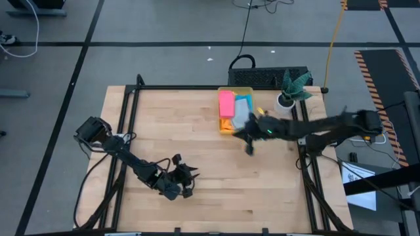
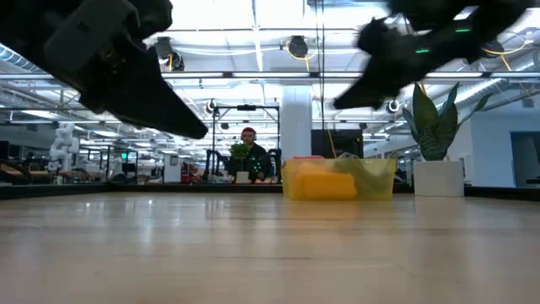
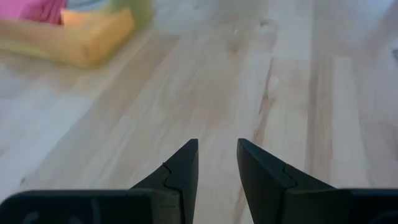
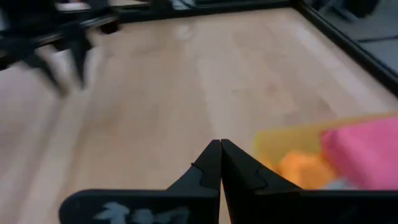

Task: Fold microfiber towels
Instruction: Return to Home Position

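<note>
Now: right arm's fingers point(image 4: 208, 163) pressed together, holding nothing, above the tabletop point(image 1: 197, 124) just beside the yellow bin point(image 1: 235, 89). Pink towel point(image 1: 226, 103), blue towel point(image 1: 243, 105) and orange towel point(image 1: 226, 126) lie inside it. Left arm's fingers point(image 3: 183, 165) slightly apart, empty, well apart from the bin.

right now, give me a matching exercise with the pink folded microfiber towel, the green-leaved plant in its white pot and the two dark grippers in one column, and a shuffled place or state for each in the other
Column one
1. pink folded microfiber towel
2. green-leaved plant in a white pot
3. left gripper
4. right gripper

Column two
a. shut, tips together
b. lying in the translucent yellow plastic bin
c. open, a gap between the tips
d. standing outside the bin, beside it

Pairs: 1-b, 2-d, 3-c, 4-a
</note>
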`<state>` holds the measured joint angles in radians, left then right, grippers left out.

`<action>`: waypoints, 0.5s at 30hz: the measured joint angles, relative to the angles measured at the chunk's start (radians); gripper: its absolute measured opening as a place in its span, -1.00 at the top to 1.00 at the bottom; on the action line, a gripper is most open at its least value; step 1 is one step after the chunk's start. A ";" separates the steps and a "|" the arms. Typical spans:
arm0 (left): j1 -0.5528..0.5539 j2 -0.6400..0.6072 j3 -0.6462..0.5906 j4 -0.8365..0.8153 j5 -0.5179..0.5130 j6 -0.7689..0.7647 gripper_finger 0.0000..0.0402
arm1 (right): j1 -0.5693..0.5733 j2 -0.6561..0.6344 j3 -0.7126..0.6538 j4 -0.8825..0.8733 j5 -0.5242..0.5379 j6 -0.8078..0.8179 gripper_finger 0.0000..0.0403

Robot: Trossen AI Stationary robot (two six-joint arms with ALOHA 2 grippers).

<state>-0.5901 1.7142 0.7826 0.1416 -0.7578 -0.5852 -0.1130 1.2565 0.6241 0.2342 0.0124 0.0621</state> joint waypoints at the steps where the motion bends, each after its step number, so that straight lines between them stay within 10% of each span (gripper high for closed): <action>1: -0.004 0.000 0.000 0.012 -0.005 0.018 0.44 | 0.035 -0.055 -0.046 0.002 0.016 0.014 1.00; 15: 0.119 -0.314 0.000 -0.054 0.035 0.309 0.44 | 0.252 -0.785 -0.556 0.000 0.013 0.162 1.00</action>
<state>-0.4713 1.4003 0.7826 0.0877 -0.7227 -0.2764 0.1385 0.4713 0.0678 0.2342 0.0252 0.2245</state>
